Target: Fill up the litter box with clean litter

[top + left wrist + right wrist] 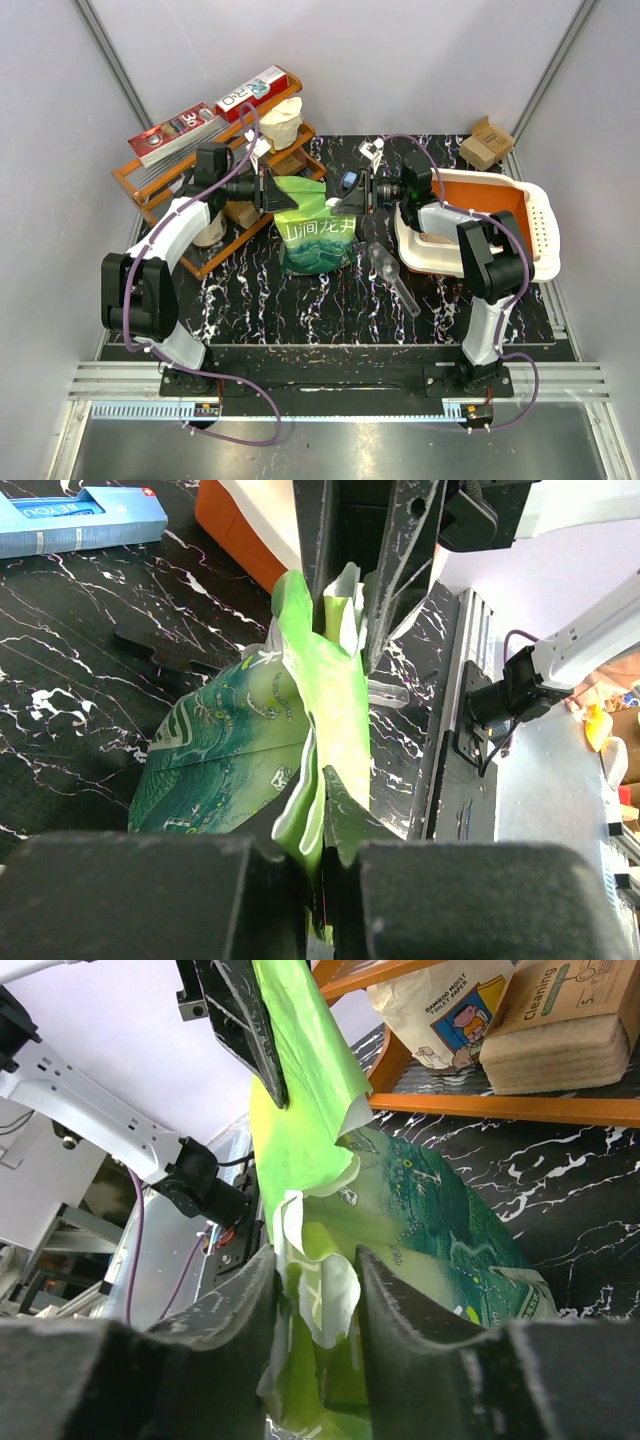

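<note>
The glossy green pouch point(315, 238) stands upright in the middle of the table. My left gripper point(277, 190) is shut on its top left edge, and the film is pinched between the jaws in the left wrist view point(325, 790). My right gripper point(347, 195) is at the pouch's top right corner. Its jaws stand apart around a torn, crumpled flap point(325, 1290). The litter box point(520, 200), white-rimmed and orange inside, lies to the right, behind my right arm. A small beige-pink patch of litter point(437, 240) shows at its near left end.
A clear plastic scoop point(393, 276) lies on the table right of the pouch. The orange wire rack point(150, 190) with boxes and packs stands at the back left. A small cardboard box point(487, 145) sits at the back right. A blue carton point(80, 520) lies beyond the pouch.
</note>
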